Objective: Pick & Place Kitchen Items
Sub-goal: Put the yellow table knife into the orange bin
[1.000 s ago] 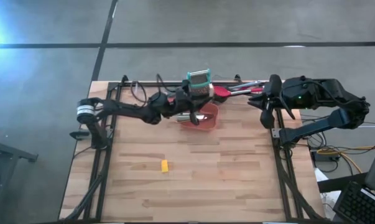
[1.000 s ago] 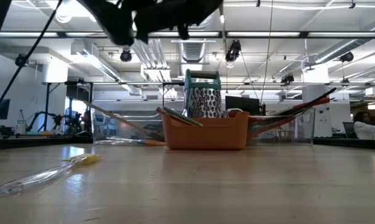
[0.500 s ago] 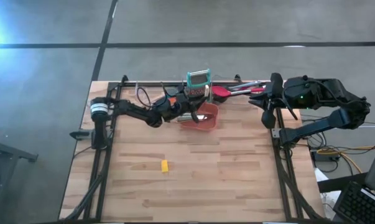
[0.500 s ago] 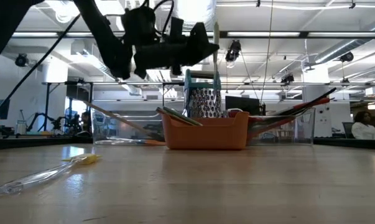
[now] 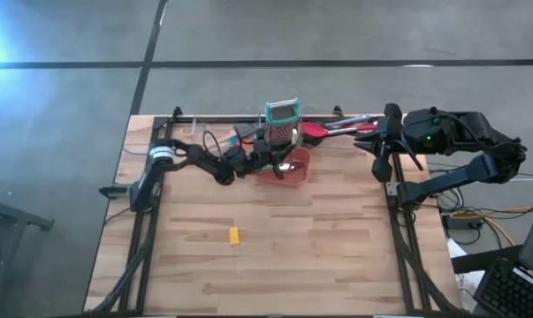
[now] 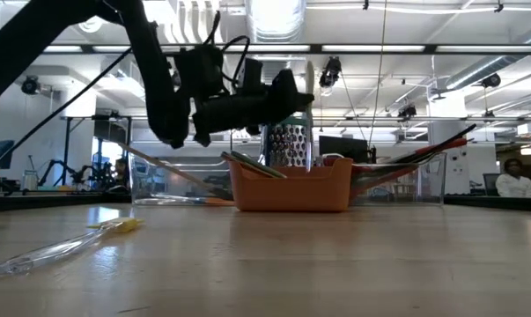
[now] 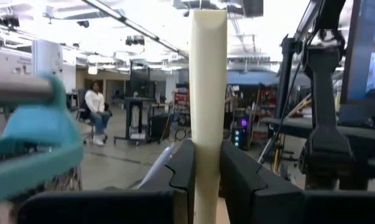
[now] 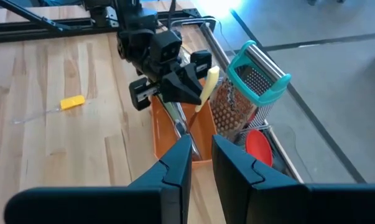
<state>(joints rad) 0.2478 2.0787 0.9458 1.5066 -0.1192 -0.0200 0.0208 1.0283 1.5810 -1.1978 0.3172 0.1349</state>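
Note:
My left gripper hangs just above the red-orange bin, shut on a cream utensil that stands upright between its fingers. The bin holds a few slim utensils. The teal-framed box grater stands right behind it. A clear utensil with a yellow end lies flat on the table nearer the front. My right gripper waits raised at the table's far right. A narrow gap shows between its fingers, with nothing in it. My left gripper pinches the cream utensil's flat shaft between its two fingers. The fingers come roughly level from the table's left and lie across the shaft. The utensil stands upright, its upper end well above the fingers. Its lower part shows below the gripper, reaching down to the bin.
A clear tray runs along the far edge and holds more utensils, among them a red spoon. The wooden table is bare in front of the bin apart from the yellow-ended utensil. People sit in the room beyond.
My left gripper has come down from high above the bin to just over it. It has stayed shut on the cream utensil, which has stayed upright.

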